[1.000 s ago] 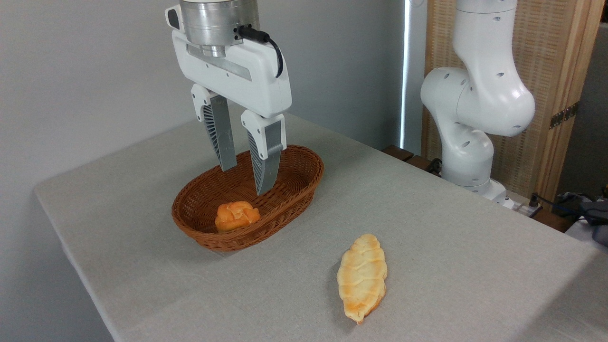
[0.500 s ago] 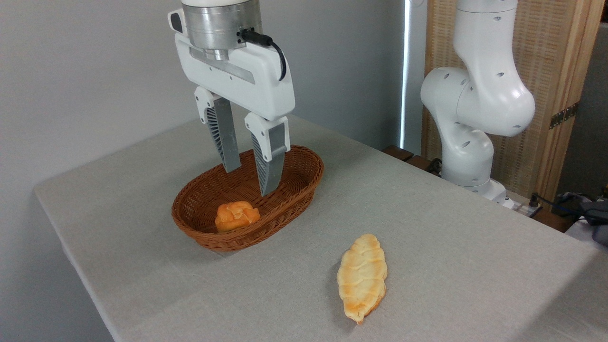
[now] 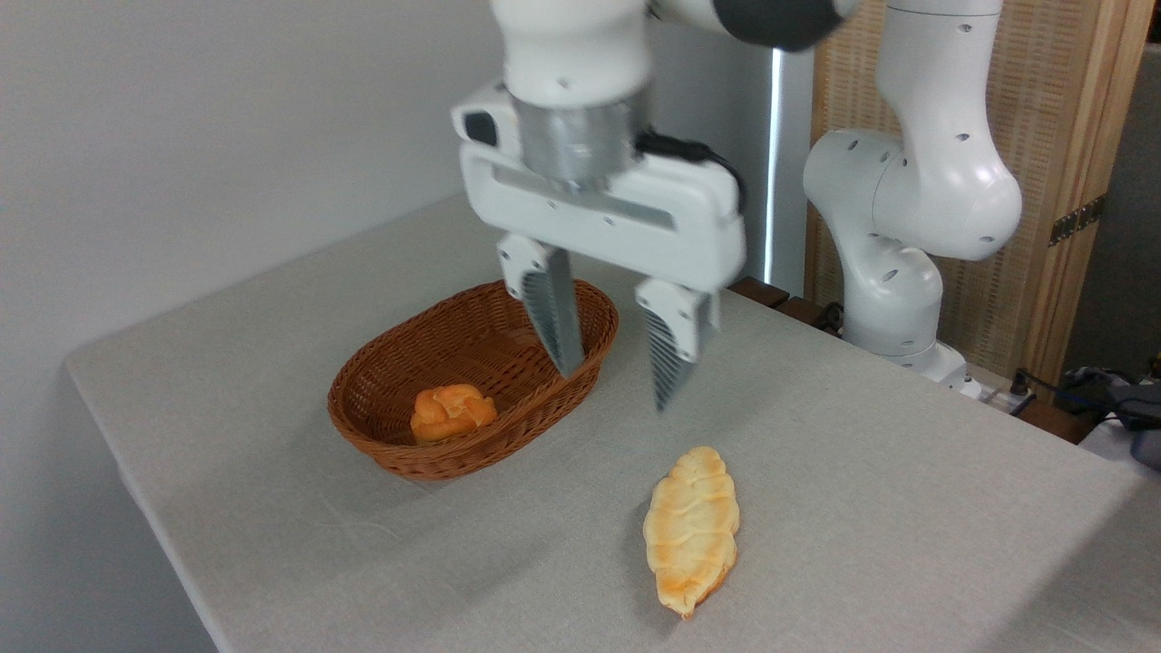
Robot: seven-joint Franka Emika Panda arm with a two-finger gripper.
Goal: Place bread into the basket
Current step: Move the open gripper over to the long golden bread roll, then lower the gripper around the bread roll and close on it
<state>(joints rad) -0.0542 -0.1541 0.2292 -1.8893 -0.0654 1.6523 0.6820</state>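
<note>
Bread [image 3: 691,529]: long leaf-shaped braided loaf, pale cream with golden-orange browned patches, lying flat on the grey cloth-covered tabletop [image 3: 862,472] near its front edge, long axis running roughly front-to-back. Nothing touches it. It lies clear of the basket, with open surface on all sides, so access from above looks unobstructed.

Oval reddish-brown woven wicker basket [image 3: 381,435] sits toward the tabletop's left side, well apart from the loaf. Inside, at its near end, is a small round orange bun [image 3: 451,411]; the rest of the basket floor is free, which looks like enough room for the loaf laid lengthwise.

White two-finger gripper [image 3: 615,388] with grey ribbed fingers [image 3: 553,317] hangs in the air between the basket's right end and the loaf, higher than both. Jaws spread apart, holding nothing. Picture is slightly motion-blurred around the wrist. Fingers point down, consistent with a top-down pick.

Judgement: approach phase, grasp not yet made. Next move calls for centring over the loaf's midsection and closing across its narrow width. Risk: a grip near a pointed end could let it swing or slip.
</note>
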